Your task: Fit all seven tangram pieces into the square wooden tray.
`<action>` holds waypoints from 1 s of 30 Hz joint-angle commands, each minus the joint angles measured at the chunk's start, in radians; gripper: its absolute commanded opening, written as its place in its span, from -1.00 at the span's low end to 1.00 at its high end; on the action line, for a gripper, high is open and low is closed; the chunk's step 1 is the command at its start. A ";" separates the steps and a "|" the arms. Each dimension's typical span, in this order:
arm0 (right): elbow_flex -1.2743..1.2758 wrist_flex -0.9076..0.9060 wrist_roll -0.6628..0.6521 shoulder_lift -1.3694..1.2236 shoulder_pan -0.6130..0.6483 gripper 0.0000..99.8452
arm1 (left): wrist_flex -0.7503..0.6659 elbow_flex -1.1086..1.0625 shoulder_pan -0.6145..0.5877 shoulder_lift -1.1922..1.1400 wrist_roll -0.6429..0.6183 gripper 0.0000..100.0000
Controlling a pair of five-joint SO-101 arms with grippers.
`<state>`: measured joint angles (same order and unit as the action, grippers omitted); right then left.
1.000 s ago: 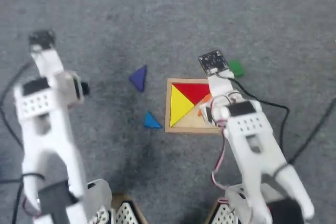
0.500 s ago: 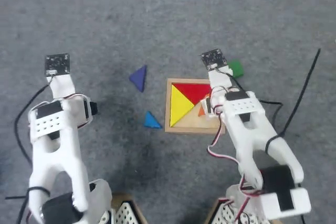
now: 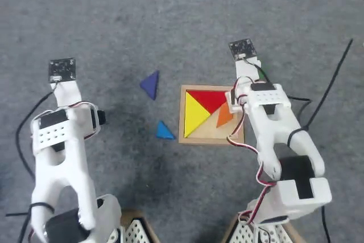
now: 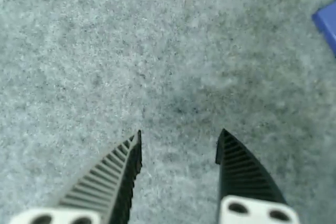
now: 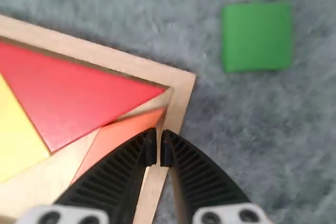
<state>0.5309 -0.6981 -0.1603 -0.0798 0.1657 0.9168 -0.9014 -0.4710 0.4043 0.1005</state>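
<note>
High view: square wooden tray (image 3: 205, 135) at frame centre holds red triangle (image 3: 207, 99), yellow triangle (image 3: 195, 115), orange parallelogram (image 3: 224, 116); dark blue triangle (image 3: 150, 84) and light blue triangle (image 3: 164, 131) lie left of it. Its right rim is covered by the right arm (image 3: 267, 120).
Left wrist view: left tool (image 4: 178, 150) is spread open, empty.
Right wrist view: right tool (image 5: 158, 148) is closed on nothing over the tray corner. Judged next: green square (image 5: 256, 36) nearby; tool to be opened and squared to its edges before descent.

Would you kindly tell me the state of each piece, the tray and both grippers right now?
wooden tray: partly filled
red triangle: in tray
yellow triangle: in tray
orange parallelogram: in tray
green square: outside tray
dark blue triangle: outside tray
light blue triangle: outside tray
left gripper: open, empty
right gripper: shut, over tray rim
</note>
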 commanded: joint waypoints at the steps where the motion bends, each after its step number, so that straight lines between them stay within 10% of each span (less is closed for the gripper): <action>1: -0.026 0.002 -0.003 0.102 0.002 -0.93 | -0.023 0.008 0.000 0.040 0.008 -0.55; 15: 0.222 0.001 -0.002 0.272 0.240 -0.93 | -0.025 0.008 0.002 0.040 0.009 -0.55; 30: 0.078 0.012 -0.012 0.065 0.082 -0.93 | -0.025 0.008 0.002 0.038 0.009 -0.55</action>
<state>0.6720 -0.6813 -0.1603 -0.0184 0.2992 0.9168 -0.9014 -0.4710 0.4043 0.1005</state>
